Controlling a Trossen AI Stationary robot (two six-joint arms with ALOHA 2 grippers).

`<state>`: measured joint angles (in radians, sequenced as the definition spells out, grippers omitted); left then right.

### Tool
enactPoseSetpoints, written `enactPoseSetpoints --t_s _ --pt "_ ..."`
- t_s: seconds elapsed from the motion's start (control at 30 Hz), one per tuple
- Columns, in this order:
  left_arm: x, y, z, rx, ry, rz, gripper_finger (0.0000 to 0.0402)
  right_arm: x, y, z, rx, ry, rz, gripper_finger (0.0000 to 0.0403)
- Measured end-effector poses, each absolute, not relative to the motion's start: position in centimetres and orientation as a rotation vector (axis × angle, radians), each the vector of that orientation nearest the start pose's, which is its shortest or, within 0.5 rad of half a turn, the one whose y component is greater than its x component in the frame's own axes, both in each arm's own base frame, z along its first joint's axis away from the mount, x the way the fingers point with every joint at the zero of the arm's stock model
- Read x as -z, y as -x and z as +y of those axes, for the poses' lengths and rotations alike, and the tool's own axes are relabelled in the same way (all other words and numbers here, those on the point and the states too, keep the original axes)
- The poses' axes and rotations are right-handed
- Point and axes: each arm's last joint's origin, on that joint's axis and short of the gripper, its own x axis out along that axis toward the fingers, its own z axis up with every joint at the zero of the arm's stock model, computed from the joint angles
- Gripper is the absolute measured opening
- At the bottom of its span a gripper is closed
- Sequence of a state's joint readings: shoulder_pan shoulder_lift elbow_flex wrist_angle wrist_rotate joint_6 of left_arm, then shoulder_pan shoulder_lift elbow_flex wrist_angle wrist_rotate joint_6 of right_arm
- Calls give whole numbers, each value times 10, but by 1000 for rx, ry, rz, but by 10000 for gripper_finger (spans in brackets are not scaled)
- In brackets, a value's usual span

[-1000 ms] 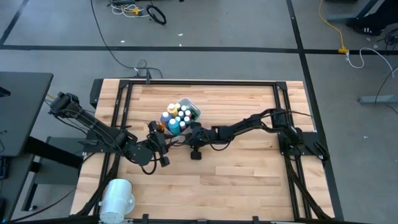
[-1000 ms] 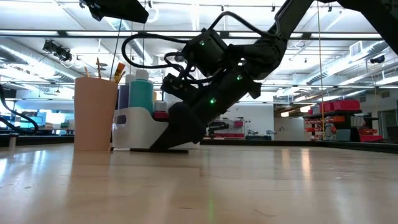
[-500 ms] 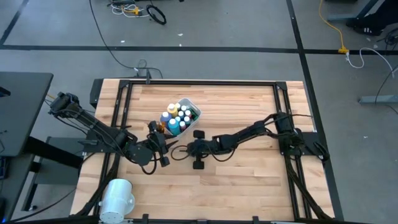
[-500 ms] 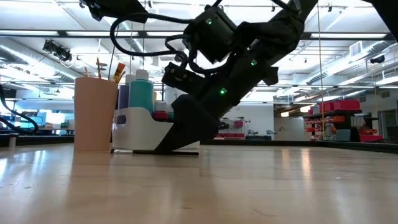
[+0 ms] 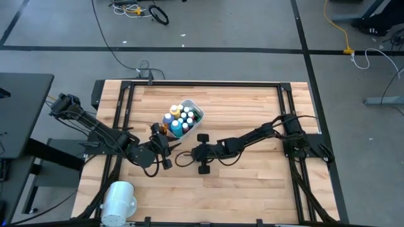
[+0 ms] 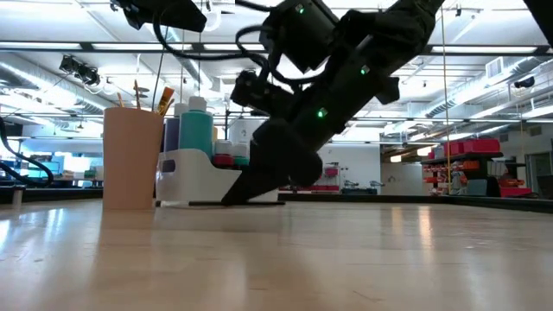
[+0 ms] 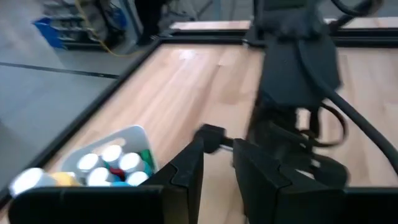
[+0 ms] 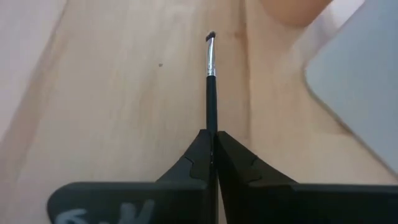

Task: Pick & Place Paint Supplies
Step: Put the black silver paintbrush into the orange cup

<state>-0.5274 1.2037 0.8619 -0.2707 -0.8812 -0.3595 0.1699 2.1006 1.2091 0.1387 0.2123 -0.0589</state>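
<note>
A big open lab or workshop hall — the low view looks past the wooden table (image 6: 346, 259) into a wide room with long ceiling lights (image 6: 484, 65), exposed ducts and red shelving (image 6: 471, 164) far back. From above, a bare grey concrete floor (image 5: 221, 25) surrounds the table, marked with dark tape lines and strewn with loose cables (image 5: 136, 9) — yellow and white ones too. A dark desk (image 5: 19, 107) stands beside it.
</note>
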Motion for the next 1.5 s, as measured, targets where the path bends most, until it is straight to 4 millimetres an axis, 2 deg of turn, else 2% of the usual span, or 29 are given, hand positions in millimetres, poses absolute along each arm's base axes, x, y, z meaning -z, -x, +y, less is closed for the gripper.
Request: enactPoseSetpoints --t_s 0.2,0.33,0.47,0.57,0.7,0.9,1.13,1.33,1.5 --pt "-272 -226 -109 -213 -50 482 96 -116 -420 64 36 230 733 13" --pt "-271 -227 -108 -118 -127 524 96 -132 -416 62 66 284 731 13" --pt "-271 -228 -106 -155 -152 512 96 -166 -407 58 123 338 707 13" --pt "-272 -228 -104 -203 -188 504 96 -199 -394 55 170 373 688 13" --pt "-273 -228 -101 -294 -235 479 96 -245 -368 55 245 375 666 13" --pt "-275 -227 -99 -399 -252 447 96 -289 -331 72 370 385 595 12" --pt "-275 -228 -99 -395 -205 439 96 -294 -306 91 381 429 423 12" --pt "-287 -234 -103 -372 -198 333 96 -297 -300 91 227 381 149 12" --pt "-305 -240 -106 -335 -188 185 96 -282 -299 83 203 396 123 12"
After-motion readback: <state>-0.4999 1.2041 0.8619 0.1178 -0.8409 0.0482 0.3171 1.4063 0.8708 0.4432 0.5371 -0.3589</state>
